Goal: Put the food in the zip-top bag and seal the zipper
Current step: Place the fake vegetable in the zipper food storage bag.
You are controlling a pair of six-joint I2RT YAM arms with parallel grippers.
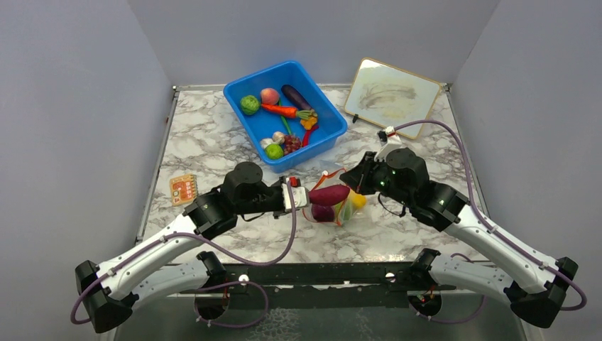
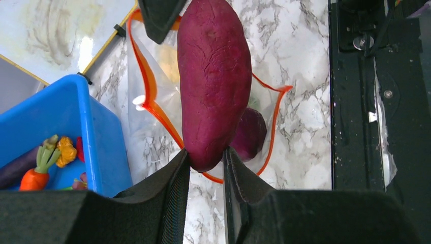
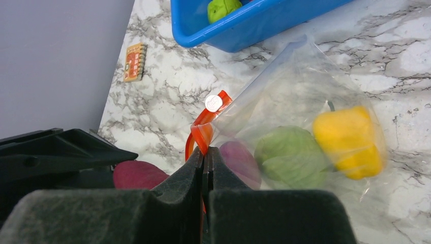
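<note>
The yam (image 2: 213,81) is clenched endwise in left jaws, pointed into the bag (image 3: 305,86) mouth; zipper (image 3: 203,133) pinched by right jaws.

A blue bin (image 1: 258,75) is sitting at about twelve o'clock on the marble table (image 1: 206,142), turned at an angle. A wooden-framed whiteboard (image 1: 392,96) is lying at two o'clock near the bin, showing grey smudges. A small orange card (image 1: 183,189) is resting at nine o'clock by the table's edge. Grey walls (image 1: 71,106) are standing around.
</note>
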